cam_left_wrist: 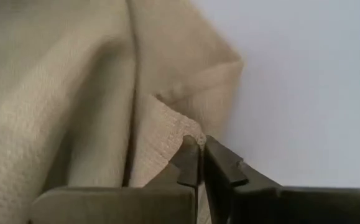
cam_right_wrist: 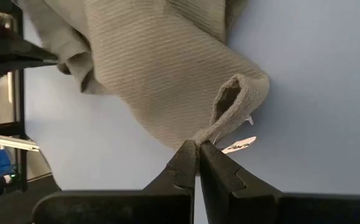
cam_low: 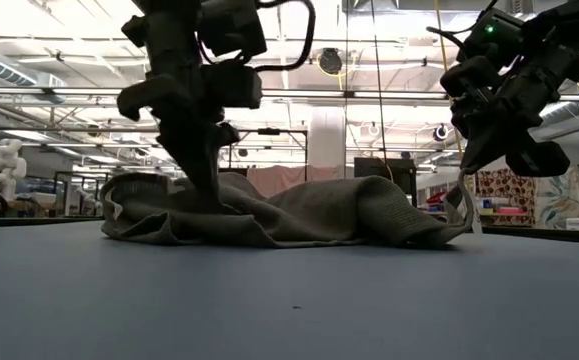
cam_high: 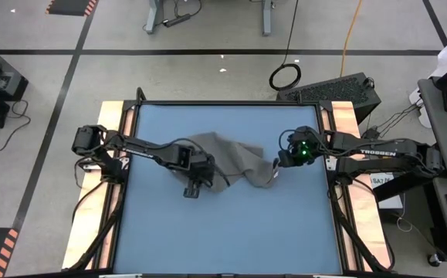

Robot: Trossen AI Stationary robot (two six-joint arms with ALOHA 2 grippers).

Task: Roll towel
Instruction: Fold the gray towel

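The grey towel [cam_high: 235, 158] lies crumpled in the middle of the blue table [cam_high: 231, 232], most of it resting in soft folds on the tabletop [cam_low: 319, 215]. My left gripper [cam_high: 194, 185] is shut on the towel's near left end and points steeply down [cam_low: 207, 195]. My right gripper [cam_high: 277, 164] is shut on the towel's right end. A small white tag [cam_right_wrist: 239, 145] sticks out beside that end. My left gripper pinches an edge of the towel at a corner [cam_left_wrist: 178, 129] between its two fingertips [cam_left_wrist: 189, 158]. It comes from above, slanting down. The cloth around the hold lies slack on the table. My right gripper pinches a bunched corner of the towel [cam_right_wrist: 207, 134] between its two fingertips, close to the white tag. The cloth curls into a small loop [cam_right_wrist: 232, 96] just beyond the fingers. This corner is raised a little [cam_low: 461, 205]; the other folds lie on the table.
Bare blue tabletop stretches on the near side of the towel [cam_high: 231, 232] and along the far edge [cam_high: 223, 116]. Wooden side rails [cam_high: 111, 116] frame the table on the left and right. Desks and cables stand on the floor beyond.
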